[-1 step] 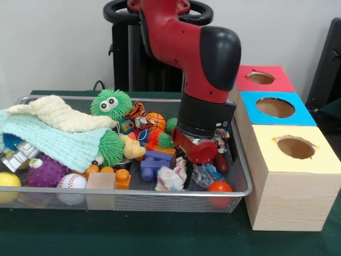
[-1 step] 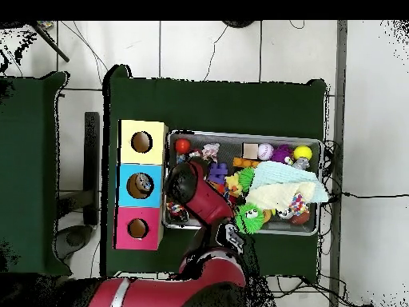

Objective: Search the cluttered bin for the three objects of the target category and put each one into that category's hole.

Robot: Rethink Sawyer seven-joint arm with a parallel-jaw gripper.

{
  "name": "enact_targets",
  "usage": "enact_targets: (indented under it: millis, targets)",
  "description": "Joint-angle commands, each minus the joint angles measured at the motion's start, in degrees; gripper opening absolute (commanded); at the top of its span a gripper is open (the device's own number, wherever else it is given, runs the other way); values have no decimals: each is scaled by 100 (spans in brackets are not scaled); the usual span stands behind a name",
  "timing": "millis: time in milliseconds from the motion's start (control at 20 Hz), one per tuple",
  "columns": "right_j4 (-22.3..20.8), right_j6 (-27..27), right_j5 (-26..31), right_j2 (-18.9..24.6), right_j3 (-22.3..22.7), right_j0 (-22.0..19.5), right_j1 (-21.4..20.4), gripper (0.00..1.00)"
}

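My red and black arm reaches down into the right end of the wire bin (image 1: 133,193). The gripper (image 1: 204,158) is low among the toys there, mostly hidden by the wrist, so its state does not show. Around it lie a red ball (image 1: 219,186), crumpled paper (image 1: 171,179), purple blocks (image 1: 153,163) and a clear wrapper (image 1: 205,174). In the overhead view the arm (image 2: 192,189) covers the bin's end beside the boxes. Three boxes with round holes stand beside the bin: yellow (image 1: 282,160), blue (image 1: 250,106) and red (image 1: 282,80).
The bin's left half holds a cream cloth (image 1: 58,114) on a mint cloth (image 1: 48,140), a green fuzzy monster (image 1: 111,104), a basketball (image 1: 155,121), a baseball (image 1: 71,182), a purple spiky ball (image 1: 46,172) and a yellow ball (image 1: 8,181). A wooden block (image 1: 100,181) sits at the front.
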Motion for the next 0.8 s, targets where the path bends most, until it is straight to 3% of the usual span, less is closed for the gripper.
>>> enact_targets:
  millis: [50,800]
  targets:
    - [544,1152,756,106,145,605,358,0]
    - [-45,667,720,304,178,79,274,0]
